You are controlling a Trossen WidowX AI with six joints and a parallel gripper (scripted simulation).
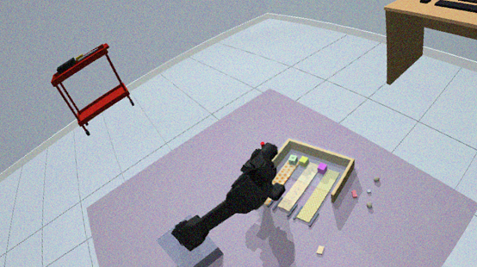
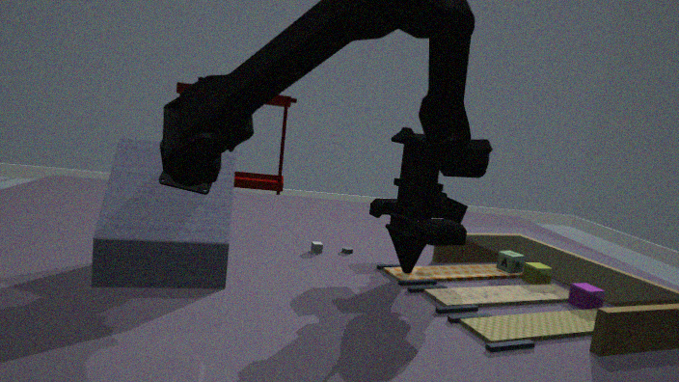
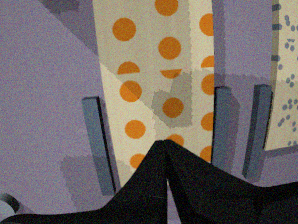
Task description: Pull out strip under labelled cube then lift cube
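The labelled cube (image 1: 293,160) (image 2: 510,261) is mint green with a dark letter A. It rests on the far end of the orange-dotted strip (image 1: 284,175) (image 2: 453,272) (image 3: 170,65). My gripper (image 2: 408,270) (image 3: 162,147) points down, shut with nothing between its fingers. Its tips are at or just above the near end of that strip; contact is unclear. A speckled strip (image 1: 299,190) (image 2: 497,295) (image 3: 287,100) and a yellow patterned strip (image 1: 318,197) (image 2: 530,325) lie parallel to it. The arm hides the fingertips in the top view.
A lime cube (image 1: 304,161) (image 2: 537,273) and a magenta cube (image 1: 321,167) (image 2: 586,295) sit near the strips' far ends. A low wooden wall (image 1: 343,180) (image 2: 632,328) surrounds the far area. Dark rails (image 3: 95,145) (image 3: 221,127) flank the dotted strip. Small blocks lie outside.
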